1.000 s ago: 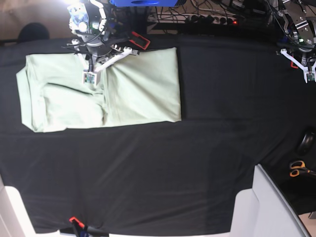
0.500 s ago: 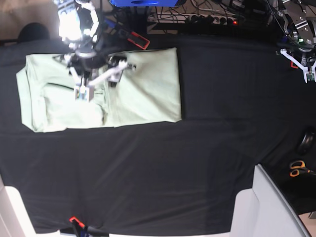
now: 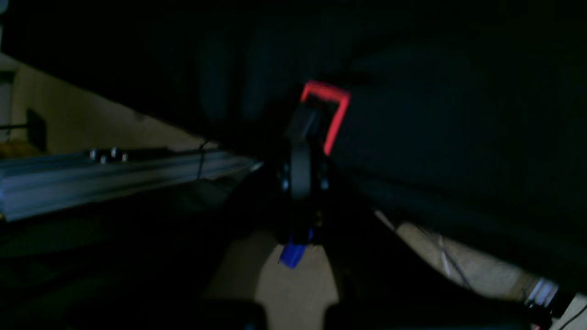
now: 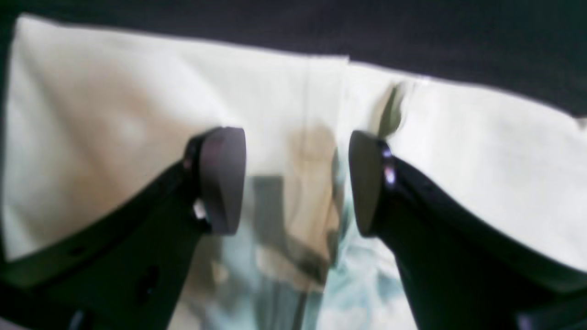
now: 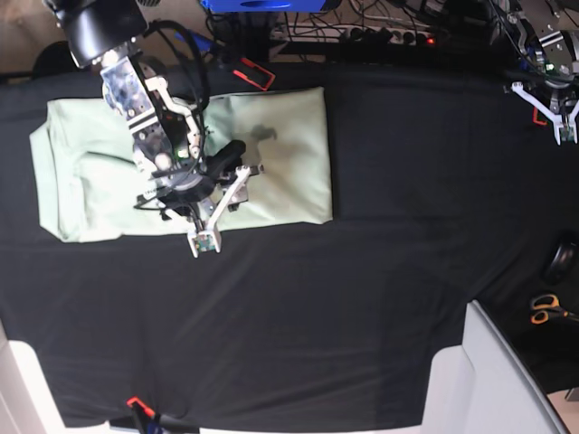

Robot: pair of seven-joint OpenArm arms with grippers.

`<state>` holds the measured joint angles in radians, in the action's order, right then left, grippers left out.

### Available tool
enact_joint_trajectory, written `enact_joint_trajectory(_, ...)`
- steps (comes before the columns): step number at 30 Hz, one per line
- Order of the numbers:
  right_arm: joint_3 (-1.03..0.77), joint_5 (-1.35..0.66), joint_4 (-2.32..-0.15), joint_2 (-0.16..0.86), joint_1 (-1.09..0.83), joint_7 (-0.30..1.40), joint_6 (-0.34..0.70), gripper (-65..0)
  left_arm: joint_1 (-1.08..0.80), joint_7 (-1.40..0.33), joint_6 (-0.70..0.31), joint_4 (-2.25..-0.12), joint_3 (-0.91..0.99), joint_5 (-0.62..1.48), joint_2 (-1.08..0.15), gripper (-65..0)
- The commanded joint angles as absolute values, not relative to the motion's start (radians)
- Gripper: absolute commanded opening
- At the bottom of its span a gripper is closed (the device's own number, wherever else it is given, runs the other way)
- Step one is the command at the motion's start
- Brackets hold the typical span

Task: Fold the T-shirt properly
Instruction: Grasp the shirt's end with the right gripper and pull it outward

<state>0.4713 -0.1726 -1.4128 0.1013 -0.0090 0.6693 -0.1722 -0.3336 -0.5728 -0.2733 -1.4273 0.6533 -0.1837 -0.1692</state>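
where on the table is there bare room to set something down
The black cloth lies bare between the T-shirt and the left hand, and across the whole strip below the shirt. It is crowded where the right hand hangs over the shirt's lower edge, and by the scissors.

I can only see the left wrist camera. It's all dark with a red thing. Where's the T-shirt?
Observer: The T-shirt lies on the black cloth, at the left of the base view.
Operator: Is the other arm near it?
Observer: Yes. The right gripper is above the shirt's lower edge in the base view.
Operator: Is it grabbing the shirt?
Observer: No. In the right wrist view its jaws stand wide open, with nothing pinched between the pads.
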Motion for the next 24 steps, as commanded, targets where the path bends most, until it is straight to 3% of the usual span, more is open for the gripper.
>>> enact_joint_trajectory(1, 0.467, -0.168, -1.419, 0.101, 0.019, 0.636, -0.171, -30.8, -0.332, -0.556, -0.263, -1.443, 0.659, -0.189, -0.186, -65.0)
enact_joint_trajectory(19, 0.472, -0.168, -1.257, 0.101, 0.111, 0.596, -0.166, -31.2, -0.331, -0.556, -0.263, -1.442, 0.659, -0.188, -0.185, -65.0)
enact_joint_trajectory(22, 0.469, -0.168, -1.257, 0.101, 0.111, 0.596, -0.166, -36.1, -0.331, -0.556, -0.263, -1.442, 0.659, -0.186, -0.185, -65.0)
enact_joint_trajectory(24, 0.466, -0.168, -1.257, 0.099, 0.111, 0.598, -0.166, -44.1, -0.331, -0.556, -0.263, -1.442, 0.659, -0.186, -0.185, -65.0)
